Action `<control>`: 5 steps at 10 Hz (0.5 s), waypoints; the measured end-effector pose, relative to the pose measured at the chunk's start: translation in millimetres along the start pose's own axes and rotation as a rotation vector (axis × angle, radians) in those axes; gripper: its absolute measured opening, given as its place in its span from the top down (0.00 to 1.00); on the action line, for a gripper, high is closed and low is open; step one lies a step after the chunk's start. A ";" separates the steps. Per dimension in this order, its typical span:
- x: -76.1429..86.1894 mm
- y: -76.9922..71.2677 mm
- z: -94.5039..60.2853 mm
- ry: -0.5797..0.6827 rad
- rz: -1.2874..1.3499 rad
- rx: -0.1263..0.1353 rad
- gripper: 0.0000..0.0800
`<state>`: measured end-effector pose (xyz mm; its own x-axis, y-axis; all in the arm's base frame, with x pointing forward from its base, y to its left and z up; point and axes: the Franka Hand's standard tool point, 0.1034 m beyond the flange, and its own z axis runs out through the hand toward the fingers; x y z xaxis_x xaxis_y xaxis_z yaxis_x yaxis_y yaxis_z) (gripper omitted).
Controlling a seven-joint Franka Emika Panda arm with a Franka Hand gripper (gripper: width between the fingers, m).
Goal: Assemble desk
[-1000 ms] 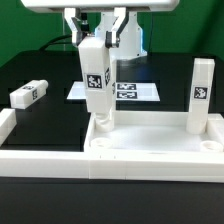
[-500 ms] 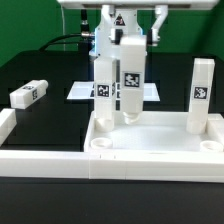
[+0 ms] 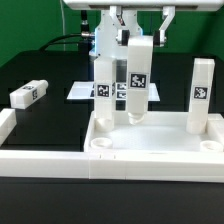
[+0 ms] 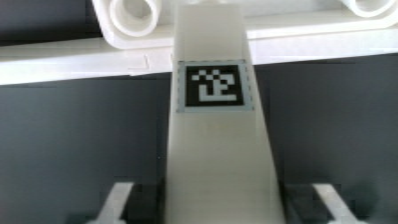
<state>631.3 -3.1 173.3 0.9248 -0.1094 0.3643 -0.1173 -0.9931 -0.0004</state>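
Observation:
The white desk top lies at the front right, with round sockets in its corners. One tagged white leg stands upright in its far right corner and another in its far left corner. My gripper is shut on a third leg, holding it upright with its lower end just above the tray's back part, between the two standing legs. In the wrist view this leg runs out from between my fingers toward the desk top's rim. A fourth leg lies on the table at the left.
The marker board lies flat on the black table behind the desk top. White border rails run along the front and left edges. The arm's body hangs over the back middle.
My gripper has carried the held leg toward the exterior view's right, away from the far left corner, uncovering the leg that stands there. The other parts have not moved.

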 end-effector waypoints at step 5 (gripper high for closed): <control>-4.4 -58.7 4.4 0.008 -0.097 0.021 0.64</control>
<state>635.7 55.5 167.6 0.9287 -0.0126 0.3706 -0.0200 -0.9997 0.0160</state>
